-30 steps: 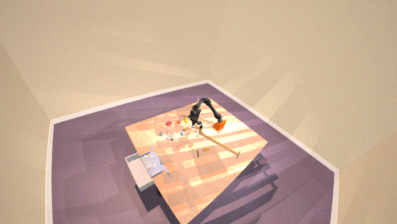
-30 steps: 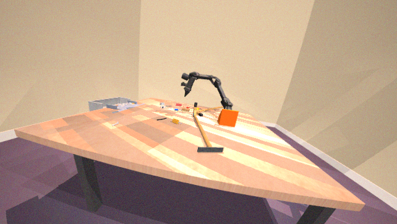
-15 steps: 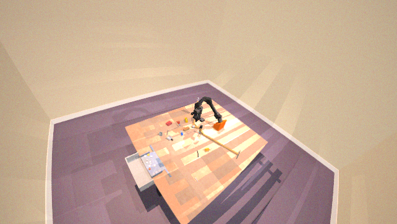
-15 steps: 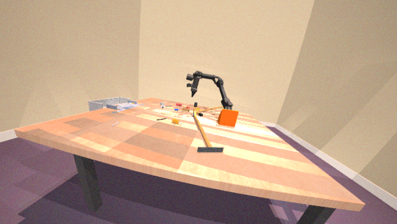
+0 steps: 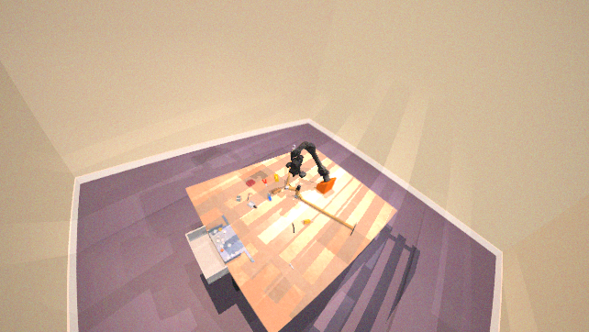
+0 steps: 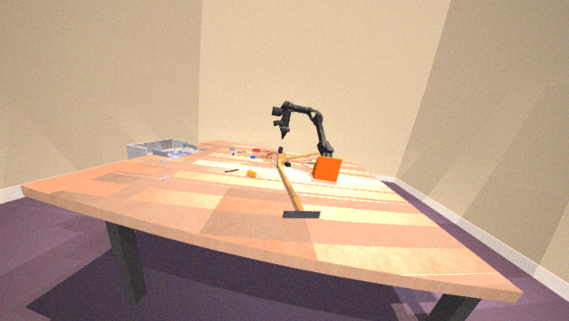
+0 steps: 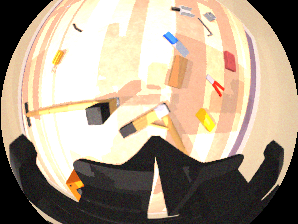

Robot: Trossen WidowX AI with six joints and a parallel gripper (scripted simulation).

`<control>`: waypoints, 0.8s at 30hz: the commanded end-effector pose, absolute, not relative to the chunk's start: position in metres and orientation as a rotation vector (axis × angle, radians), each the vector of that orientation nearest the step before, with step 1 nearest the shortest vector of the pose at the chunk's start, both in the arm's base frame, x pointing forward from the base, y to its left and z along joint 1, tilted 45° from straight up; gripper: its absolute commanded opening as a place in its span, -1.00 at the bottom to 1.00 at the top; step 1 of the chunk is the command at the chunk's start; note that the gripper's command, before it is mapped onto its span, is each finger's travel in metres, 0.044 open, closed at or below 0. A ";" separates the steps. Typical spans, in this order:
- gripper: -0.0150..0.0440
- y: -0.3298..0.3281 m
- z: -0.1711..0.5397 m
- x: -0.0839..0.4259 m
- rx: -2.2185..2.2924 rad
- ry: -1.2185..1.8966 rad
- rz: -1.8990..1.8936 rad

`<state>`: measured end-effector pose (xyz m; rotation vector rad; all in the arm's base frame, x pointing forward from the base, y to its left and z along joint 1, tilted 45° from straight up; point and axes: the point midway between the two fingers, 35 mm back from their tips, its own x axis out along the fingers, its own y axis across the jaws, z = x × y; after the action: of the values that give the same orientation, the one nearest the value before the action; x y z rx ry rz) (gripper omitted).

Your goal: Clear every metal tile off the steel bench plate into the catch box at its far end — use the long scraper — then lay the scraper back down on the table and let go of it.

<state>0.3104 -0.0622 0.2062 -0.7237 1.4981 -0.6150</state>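
My gripper (image 5: 295, 173) (image 6: 284, 137) (image 7: 156, 142) is shut and empty, pointing down above the table near the orange block. The long scraper (image 5: 326, 213) (image 6: 290, 191) (image 7: 65, 107) lies on the table, its wooden handle stretching away to a flat dark blade (image 6: 301, 215) (image 7: 27, 114). A dark block (image 6: 280, 150) (image 7: 97, 115) stands at the handle's near end. The steel plate (image 5: 235, 239) is at the table's far left edge in the top view, with several small tiles (image 5: 218, 240) on it. The pale catch box (image 5: 216, 276) (image 6: 141, 151) adjoins the plate's outer side.
An orange block (image 5: 326, 185) (image 6: 327, 169) (image 7: 74, 183) stands by the arm's base. A wooden-handled tool (image 7: 145, 120) with a dark end lies near the gripper. A yellow block (image 7: 205, 120), red-handled tool (image 7: 217, 87), red block (image 7: 230, 61) and blue-handled tool (image 7: 170, 38) lie beyond.
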 end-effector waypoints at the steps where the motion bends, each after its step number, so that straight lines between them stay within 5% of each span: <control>1: -0.49 -0.065 0.204 0.308 -0.726 1.508 -0.621; 24: -0.49 -0.106 0.165 0.309 -0.655 1.515 -0.622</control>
<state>0.3107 -0.0990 0.1713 -0.6664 1.5080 -0.6237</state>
